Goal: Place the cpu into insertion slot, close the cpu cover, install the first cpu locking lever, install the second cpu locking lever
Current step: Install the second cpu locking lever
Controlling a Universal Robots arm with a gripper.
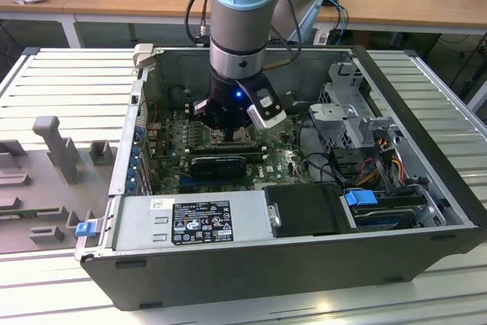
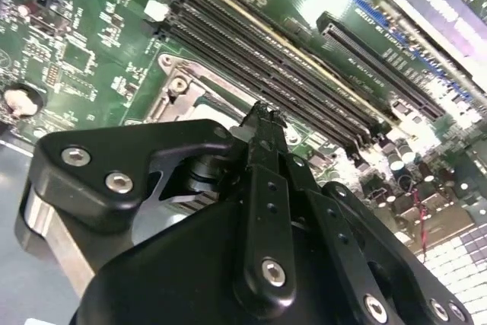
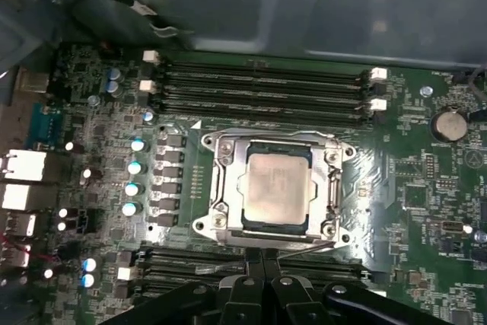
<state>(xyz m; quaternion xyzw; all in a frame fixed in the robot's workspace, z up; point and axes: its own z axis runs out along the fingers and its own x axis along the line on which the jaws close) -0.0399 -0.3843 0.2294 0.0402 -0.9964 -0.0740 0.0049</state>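
The chip lay seated in the socket with the cover closed flat around it. The hand hovered at the socket's near edge, fingers pressed together and holding nothing, beside the memory slots, boxed in by the case walls.

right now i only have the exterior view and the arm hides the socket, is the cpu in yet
Observer: Yes. In the first wrist view the small square silver-grey cpu lies flat in the socket.
Operator: cover down or up
Observer: Down. The thin silver-grey metal cpu cover lies flat, framing the chip in its window.
Operator: where's the gripper tip
Observer: The gripper is at the cover's edge beside a bank of long black memory slots, its black fingers closed together.
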